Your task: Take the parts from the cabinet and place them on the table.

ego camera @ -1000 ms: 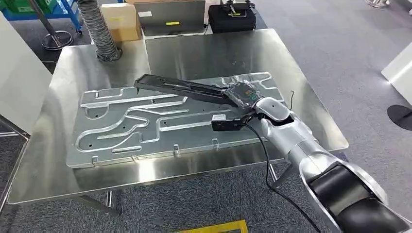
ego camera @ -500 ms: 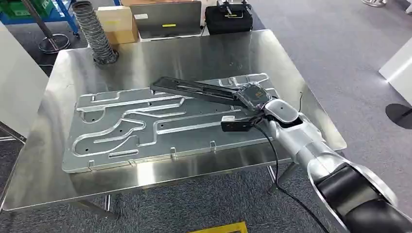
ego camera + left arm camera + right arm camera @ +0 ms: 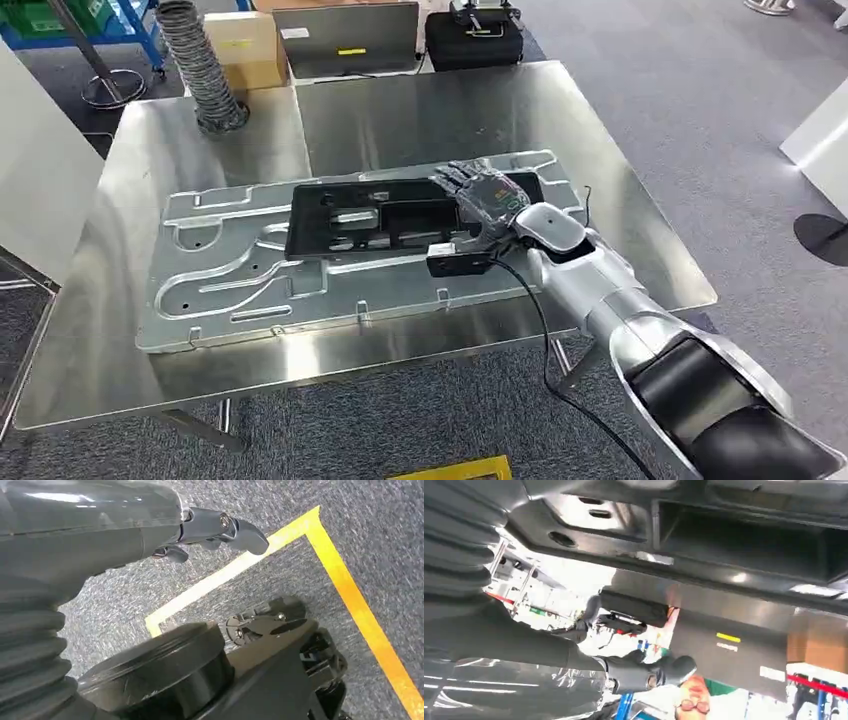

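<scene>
The flat black plastic tray-like part (image 3: 385,222), with rectangular recesses and cut-outs, lies across the large embossed grey sheet-metal plate (image 3: 230,270). That plate rests on the polished stainless steel table (image 3: 420,110). The right hand (image 3: 487,197) is at the part's right end, its fingers (image 3: 452,180) extended over the part's top face. In the right wrist view the part (image 3: 704,535) is close above the thumb (image 3: 659,672), with a gap between them. The right hand has let go of the part.

The left hand (image 3: 150,535) hangs above grey carpet (image 3: 380,525) marked with yellow floor tape (image 3: 345,585). Its fingers (image 3: 235,530) are slightly curled and apart, holding nothing.

At the far side of the table stand a grey ribbed flexible duct (image 3: 200,65), a brown cardboard box (image 3: 250,45), a grey metal panel bearing a yellow label (image 3: 350,40) and a black equipment case (image 3: 475,35). A black cable (image 3: 545,330) runs along the right arm.
</scene>
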